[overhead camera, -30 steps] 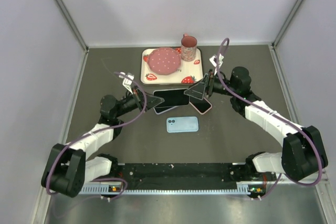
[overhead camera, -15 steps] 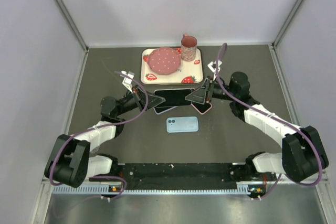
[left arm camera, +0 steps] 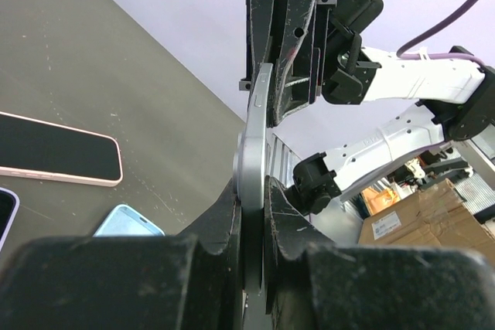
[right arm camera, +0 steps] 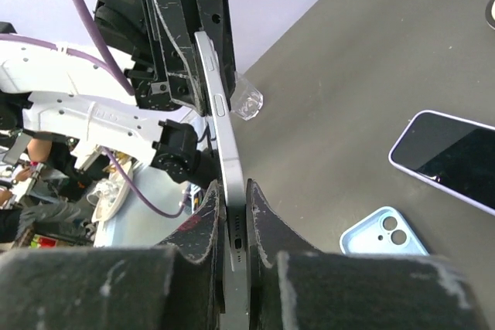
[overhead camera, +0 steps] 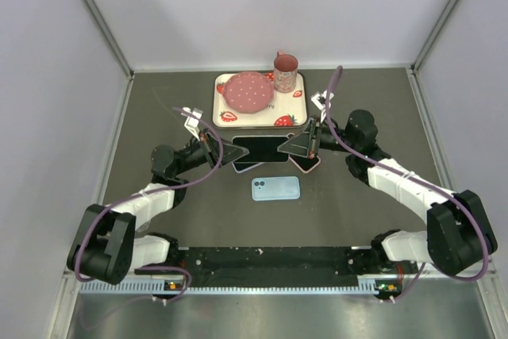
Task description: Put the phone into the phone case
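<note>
two grippers clench one phone (overhead camera: 260,148) by its ends: left gripper (overhead camera: 230,151) and right gripper (overhead camera: 294,146) hold it aloft; the blue phone case (overhead camera: 276,188) lies empty just in front, insertion not yet done.

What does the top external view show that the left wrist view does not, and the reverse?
Only top external: the strawberry tray, the pink mug and the phone's dark flat face. Only left wrist: the phone's thin silver edge and cardboard boxes beyond the table. Both: the phone held between the left gripper and right gripper, with the blue phone case lying apart on the table.
</note>
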Controlling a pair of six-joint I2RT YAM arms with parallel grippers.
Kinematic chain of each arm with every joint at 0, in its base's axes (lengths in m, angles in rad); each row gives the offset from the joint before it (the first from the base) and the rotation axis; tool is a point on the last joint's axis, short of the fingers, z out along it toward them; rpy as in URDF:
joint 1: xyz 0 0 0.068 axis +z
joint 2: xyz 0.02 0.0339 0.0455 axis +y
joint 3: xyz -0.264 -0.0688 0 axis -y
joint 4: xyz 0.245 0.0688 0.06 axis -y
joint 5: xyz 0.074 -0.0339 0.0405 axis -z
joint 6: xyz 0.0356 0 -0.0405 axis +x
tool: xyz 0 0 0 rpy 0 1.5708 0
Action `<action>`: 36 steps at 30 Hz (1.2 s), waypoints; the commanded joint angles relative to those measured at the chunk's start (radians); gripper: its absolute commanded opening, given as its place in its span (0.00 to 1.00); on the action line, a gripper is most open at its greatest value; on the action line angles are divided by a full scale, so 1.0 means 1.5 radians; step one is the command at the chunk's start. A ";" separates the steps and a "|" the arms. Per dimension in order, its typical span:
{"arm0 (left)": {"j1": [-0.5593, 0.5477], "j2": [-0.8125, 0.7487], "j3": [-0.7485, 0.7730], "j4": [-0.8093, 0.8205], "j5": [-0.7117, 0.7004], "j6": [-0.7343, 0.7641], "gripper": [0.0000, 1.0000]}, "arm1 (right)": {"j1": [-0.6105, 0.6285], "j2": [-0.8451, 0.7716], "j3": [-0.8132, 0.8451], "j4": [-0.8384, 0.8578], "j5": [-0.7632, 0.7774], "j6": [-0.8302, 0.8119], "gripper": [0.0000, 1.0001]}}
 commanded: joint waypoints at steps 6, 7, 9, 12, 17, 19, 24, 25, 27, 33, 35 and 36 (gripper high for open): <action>-0.008 -0.036 0.039 -0.090 -0.030 0.105 0.00 | 0.029 -0.035 0.046 -0.099 0.067 -0.078 0.00; -0.008 -0.041 0.051 -0.125 -0.041 0.121 0.09 | 0.029 -0.037 0.049 -0.110 0.078 -0.084 0.00; -0.009 -0.051 0.063 -0.201 -0.048 0.160 0.18 | 0.030 -0.040 0.064 -0.156 0.093 -0.110 0.00; -0.009 -0.070 0.079 -0.297 -0.073 0.219 0.37 | 0.030 -0.041 0.072 -0.208 0.129 -0.135 0.00; -0.009 -0.089 0.128 -0.474 -0.123 0.310 0.64 | 0.026 -0.043 0.091 -0.293 0.190 -0.169 0.00; -0.011 -0.090 0.149 -0.551 -0.147 0.355 0.70 | 0.016 -0.042 0.094 -0.320 0.202 -0.173 0.00; -0.046 -0.060 0.223 -0.756 -0.255 0.477 0.75 | -0.034 -0.037 0.096 -0.374 0.231 -0.173 0.00; -0.054 -0.054 0.245 -0.782 -0.297 0.492 0.75 | -0.052 -0.034 0.094 -0.374 0.229 -0.171 0.00; -0.086 -0.039 0.256 -0.835 -0.338 0.524 0.75 | -0.070 -0.021 0.095 -0.403 0.228 -0.174 0.00; -0.186 0.013 0.307 -0.936 -0.548 0.570 0.78 | -0.116 -0.003 0.099 -0.433 0.223 -0.169 0.00; -0.201 0.027 0.319 -0.946 -0.608 0.571 0.79 | -0.122 0.001 0.099 -0.437 0.222 -0.169 0.00; -0.206 0.039 0.322 -0.952 -0.608 0.566 0.79 | -0.127 0.001 0.101 -0.446 0.222 -0.170 0.00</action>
